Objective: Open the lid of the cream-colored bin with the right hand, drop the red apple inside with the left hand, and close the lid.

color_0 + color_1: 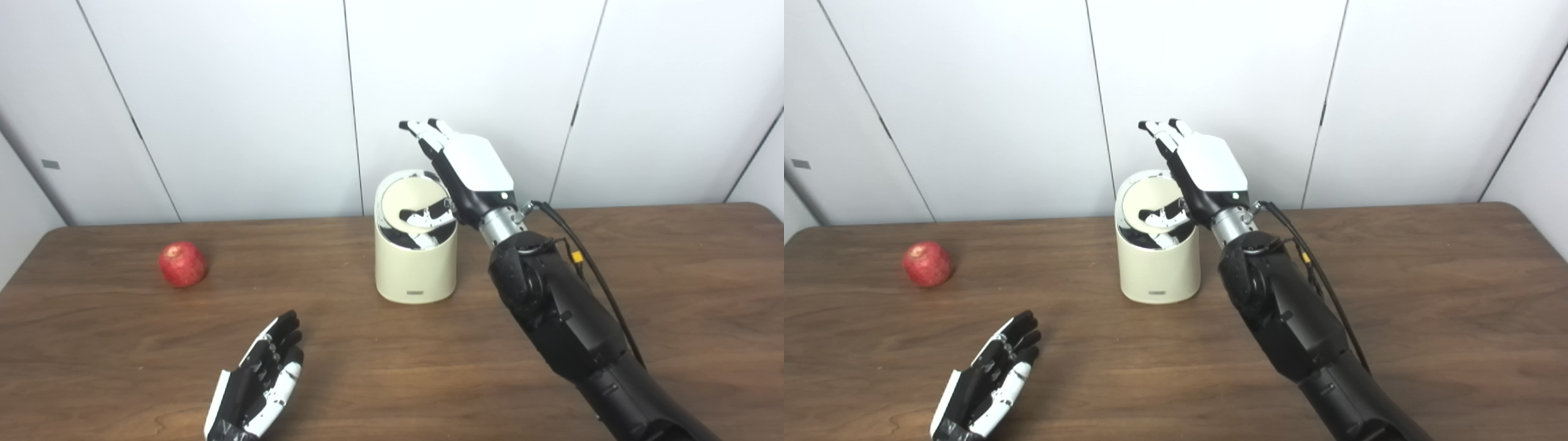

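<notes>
The cream-colored bin (416, 269) stands upright at the middle of the table. Its round lid (409, 197) is shut, and dark reflections show at the front of the shiny rim. My right hand (471, 165) is over the bin's right rim, open, with the fingers stretched up and the thumb (429, 217) pressed down on the closed lid. The red apple (182, 264) lies on the table at the left, well apart from the bin. My left hand (260, 380) hovers open and empty near the front edge, below and to the right of the apple.
The brown wooden table (661, 294) spans the view, with white wall panels close behind the bin. A black cable (582, 257) runs along my right forearm. Nothing else stands on the table.
</notes>
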